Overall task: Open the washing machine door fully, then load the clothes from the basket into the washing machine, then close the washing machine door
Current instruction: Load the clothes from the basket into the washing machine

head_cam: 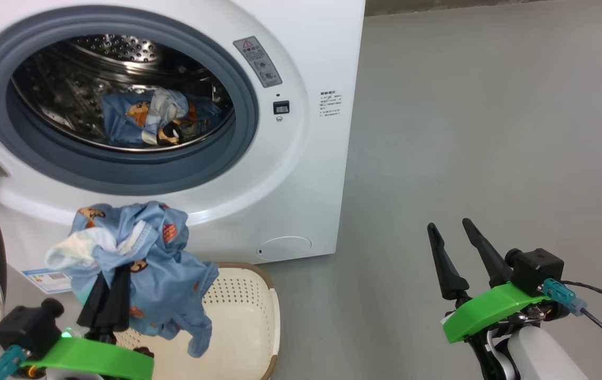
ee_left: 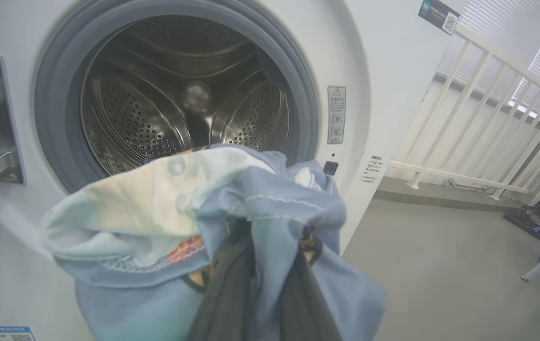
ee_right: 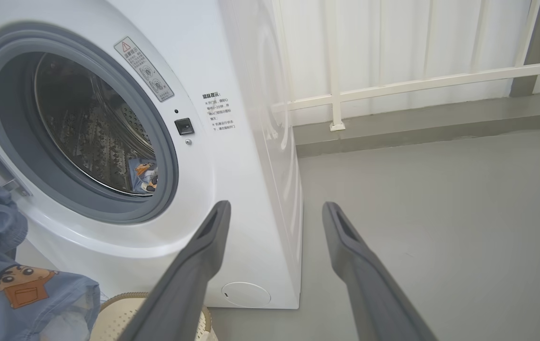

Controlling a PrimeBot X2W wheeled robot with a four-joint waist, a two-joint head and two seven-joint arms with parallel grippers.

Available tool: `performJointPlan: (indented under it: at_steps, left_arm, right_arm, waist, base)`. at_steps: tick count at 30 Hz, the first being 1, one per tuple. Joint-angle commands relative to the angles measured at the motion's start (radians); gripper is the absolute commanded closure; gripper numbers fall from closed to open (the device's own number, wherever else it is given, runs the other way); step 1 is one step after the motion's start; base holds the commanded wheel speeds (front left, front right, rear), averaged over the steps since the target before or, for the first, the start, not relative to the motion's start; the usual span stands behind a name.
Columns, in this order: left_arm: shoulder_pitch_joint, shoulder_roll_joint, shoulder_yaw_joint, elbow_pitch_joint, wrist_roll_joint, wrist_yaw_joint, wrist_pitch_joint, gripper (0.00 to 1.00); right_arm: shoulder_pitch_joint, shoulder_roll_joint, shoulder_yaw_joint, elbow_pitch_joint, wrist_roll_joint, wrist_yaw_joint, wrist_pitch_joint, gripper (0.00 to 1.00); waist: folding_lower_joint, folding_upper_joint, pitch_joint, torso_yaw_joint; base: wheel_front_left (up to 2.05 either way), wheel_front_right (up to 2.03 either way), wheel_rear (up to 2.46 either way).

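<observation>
Grey floor [head_cam: 490, 132]: left end effector [head_cam: 112, 277] pinches one garment [head_cam: 142, 245], right end effector [head_cam: 448, 225] spread

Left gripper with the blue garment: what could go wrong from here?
The soft light blue printed garment drapes loosely around the left gripper; its tail may catch on the grey rubber gasket. The grip is on a bunched fold, so it might slip into the cream perforated plastic basket.

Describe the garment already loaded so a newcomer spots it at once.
Find the white washing machine and look into its open steel drum. A crumpled blue garment lies at the drum's bottom; the other garment hangs outside, clamped in the left gripper.
</observation>
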Motion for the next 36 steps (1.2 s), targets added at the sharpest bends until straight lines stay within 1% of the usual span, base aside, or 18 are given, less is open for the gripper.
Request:
performJointPlan:
  at_steps: [1,9,13,19,28,32,36]
  left_arm:
    - [-0.009,0.022,0.042,-0.035,-0.005,0.009,-0.009,1.0]
    - [-0.01,0.016,0.041,-0.047,-0.01,0.021,-0.008,1.0]
    - [-0.032,0.016,0.042,-0.049,-0.011,0.018,-0.009,1.0]
    - [-0.118,0.015,0.057,-0.036,-0.004,0.002,-0.01,1.0]
    - [-0.31,0.041,0.124,0.013,0.018,-0.027,-0.013,1.0]
    - [-0.394,0.053,0.155,0.063,0.027,-0.045,-0.013,1.0]
    - [-0.494,0.062,0.164,0.135,0.032,-0.071,-0.014,1.0]
  right_arm:
    - [0.001,-0.007,0.023,-0.021,-0.01,0.008,-0.008,0.0]
    - [-0.003,-0.014,0.03,-0.02,-0.005,0.008,-0.005,0.0]
    - [-0.004,-0.014,0.034,-0.022,-0.003,0.008,-0.005,0.0]
    - [-0.011,-0.008,0.042,-0.026,-0.002,0.008,-0.005,0.0]
    - [-0.025,0.012,0.04,-0.043,-0.019,0.008,-0.007,0.0]
    - [-0.03,0.021,0.039,-0.056,-0.031,0.008,-0.007,0.0]
    - [-0.037,0.026,0.033,-0.073,-0.042,0.008,-0.008,0.0]
  waist:
    - [0.0,0.0,-0.004,-0.001]
    - [0.0,0.0,-0.016,-0.006]
    - [0.0,0.0,-0.013,-0.007]
    - [0.0,0.0,0.011,-0.02]
    - [0.0,0.0,0.1,-0.057]
    - [0.0,0.0,0.158,-0.079]
    - [0.0,0.0,0.229,-0.099]
  base:
    - [0.0,0.0,0.0]
    - [0.0,0.0,0.0]
    - [0.0,0.0,0.0]
    - [0.0,0.0,0.0]
    - [0.0,0.0,0.0]
    - [0.0,0.0,0.0]
    - [0.0,0.0,0.0]
